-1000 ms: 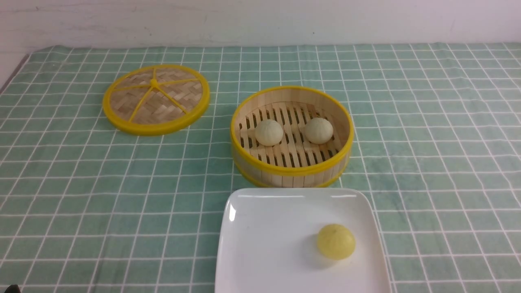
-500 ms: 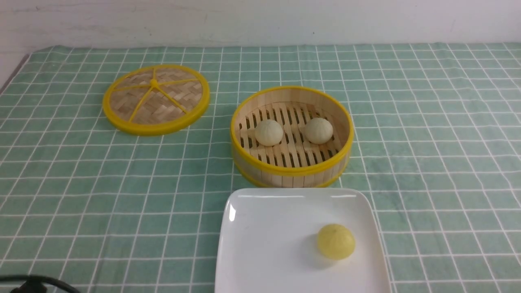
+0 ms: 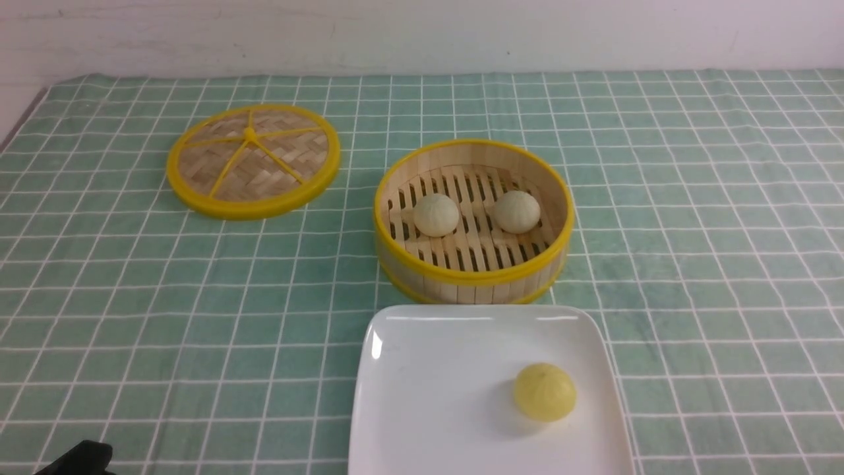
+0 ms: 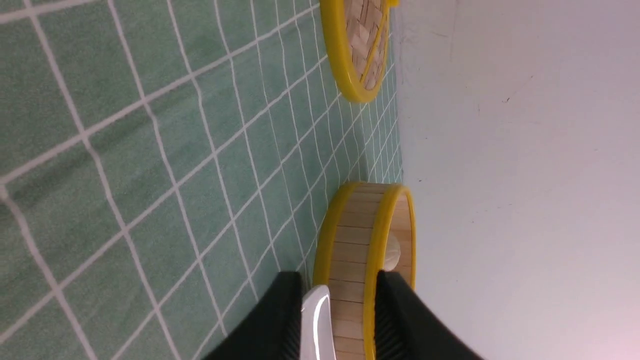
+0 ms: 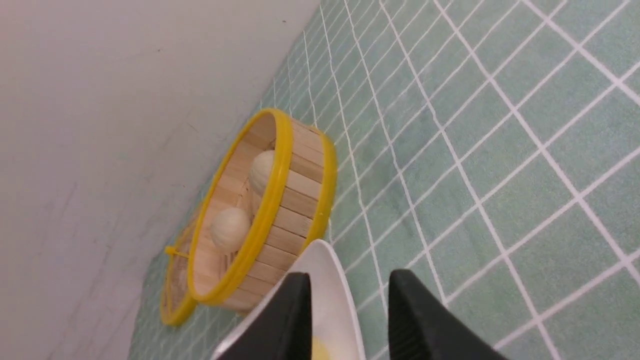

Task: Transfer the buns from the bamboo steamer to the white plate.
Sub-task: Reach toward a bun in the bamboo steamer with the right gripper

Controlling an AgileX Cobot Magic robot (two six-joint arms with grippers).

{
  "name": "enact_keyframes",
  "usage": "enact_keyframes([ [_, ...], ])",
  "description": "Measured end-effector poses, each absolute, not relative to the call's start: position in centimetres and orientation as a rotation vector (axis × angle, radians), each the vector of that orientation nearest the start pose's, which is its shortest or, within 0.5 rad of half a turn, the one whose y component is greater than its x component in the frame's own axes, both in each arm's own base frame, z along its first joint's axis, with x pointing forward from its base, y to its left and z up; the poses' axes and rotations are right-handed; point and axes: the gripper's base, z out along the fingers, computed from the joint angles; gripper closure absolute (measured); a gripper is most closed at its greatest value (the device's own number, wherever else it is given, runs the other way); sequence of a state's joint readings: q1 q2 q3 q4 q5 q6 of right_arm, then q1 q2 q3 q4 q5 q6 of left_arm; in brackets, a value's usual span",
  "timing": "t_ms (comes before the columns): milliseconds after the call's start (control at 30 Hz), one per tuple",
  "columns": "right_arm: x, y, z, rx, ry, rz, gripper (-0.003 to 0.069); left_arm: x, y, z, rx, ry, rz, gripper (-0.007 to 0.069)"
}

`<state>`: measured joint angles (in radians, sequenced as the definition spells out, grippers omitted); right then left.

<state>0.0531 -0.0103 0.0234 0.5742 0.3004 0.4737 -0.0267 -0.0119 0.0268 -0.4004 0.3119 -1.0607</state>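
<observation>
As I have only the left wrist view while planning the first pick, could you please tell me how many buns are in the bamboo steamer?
Observer: Two. The left bun and the right bun lie apart on the floor of the bamboo steamer.
Operator: Thank you. Is the white plate bare?
Observer: No, a yellow bun lies on it, toward its right side.
Operator: And is the right pincer holding anything?
Observer: No, its own wrist view shows it open and empty.
</observation>
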Motion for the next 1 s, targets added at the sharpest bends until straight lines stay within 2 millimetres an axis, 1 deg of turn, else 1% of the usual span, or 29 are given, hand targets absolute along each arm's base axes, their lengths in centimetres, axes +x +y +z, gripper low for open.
enact_keyframes([
  [67,5.4,1.6,18.8,0.757,1.64,0.929,0.042,5.4,-1.2,18.0,-1.18,1.51,-1.134,0.0384],
  [100,5.3,1.4,20.2,0.724,1.571,0.919,0.042,5.5,-1.0,18.8,-1.122,1.474,-1.118,0.0389],
  [167,5.0,1.2,22.9,0.623,1.482,0.862,0.0426,5.3,-0.9,20.5,-1.008,1.461,-1.067,0.041],
  [200,4.8,1.1,24.4,0.553,1.456,0.805,0.0439,5.0,-0.9,22.1,-0.915,1.449,-1.023,0.0443],
  [233,4.8,1.1,24.7,0.549,1.451,0.803,0.0442,5.0,-0.9,22.4,-0.908,1.443,-1.023,0.0443],
  [267,4.8,1.0,26.8,0.447,1.449,0.704,0.048,4.6,-0.9,24.5,-0.79,1.457,-0.942,0.0503],
  [300,5.1,1.1,28.0,0.382,1.473,0.633,0.0512,4.6,-0.9,25.5,-0.741,1.496,-0.89,0.0542],
  [333,5.5,1.2,28.8,0.317,1.517,0.562,0.0548,4.8,-1.1,26.1,-0.708,1.564,-0.836,0.0576],
  [367,6.0,1.3,29.1,0.271,1.57,0.512,0.0572,5.0,-1.1,26.3,-0.695,1.617,-0.804,0.0591],
  [400,6.7,1.4,29.8,0.202,1.636,0.447,0.0621,5.5,-1.3,26.5,-0.679,1.745,-0.746,0.0608],
  [467,8.3,1.8,30.0,0.125,1.807,0.394,0.0666,6.4,-1.6,26.2,-0.671,1.945,-0.679,0.0622],
  [533,10.2,2.2,29.5,0.074,2.01,0.379,0.0671,7.6,-2.0,25.4,-0.654,2.196,-0.605,0.0623],
  [600,12.1,2.6,28.7,0.043,2.219,0.386,0.0671,8.7,-2.2,24.9,-0.606,2.387,-0.552,0.0623],
  [667,14.5,3.1,27.6,0.018,2.436,0.411,0.0671,10.1,-2.5,24.3,-0.558,2.527,-0.527,0.0623],
  [733,16.8,3.9,26.9,-0.037,2.603,0.482,0.0671,11.5,-2.7,24.0,-0.5,2.611,-0.525,0.0623],
  [767,17.3,4.3,26.5,-0.069,2.645,0.52,0.0671,11.9,-2.8,23.9,-0.481,2.632,-0.529,0.0623],
  [833,19.3,6.5,26.6,-0.254,2.696,0.725,0.0671,13.1,-3.2,23.4,-0.424,2.689,-0.556,0.0623],
  [900,21.0,9.4,27.2,-0.465,2.635,0.964,0.067,13.9,-3.5,23.0,-0.373,2.728,-0.582,0.0623],
  [933,21.4,10.2,27.4,-0.538,2.6,1.014,0.0668,14.1,-3.6,22.8,-0.361,2.734,-0.599,0.0623],
  [967,22.5,11.6,27.8,-0.598,2.553,1.097,0.0665,14.3,-3.7,22.7,-0.339,2.745,-0.612,0.0622],
  [1000,23.2,12.5,28.1,-0.642,2.523,1.13,0.0664,14.4,-3.7,22.6,-0.334,2.748,-0.618,0.0621],
])
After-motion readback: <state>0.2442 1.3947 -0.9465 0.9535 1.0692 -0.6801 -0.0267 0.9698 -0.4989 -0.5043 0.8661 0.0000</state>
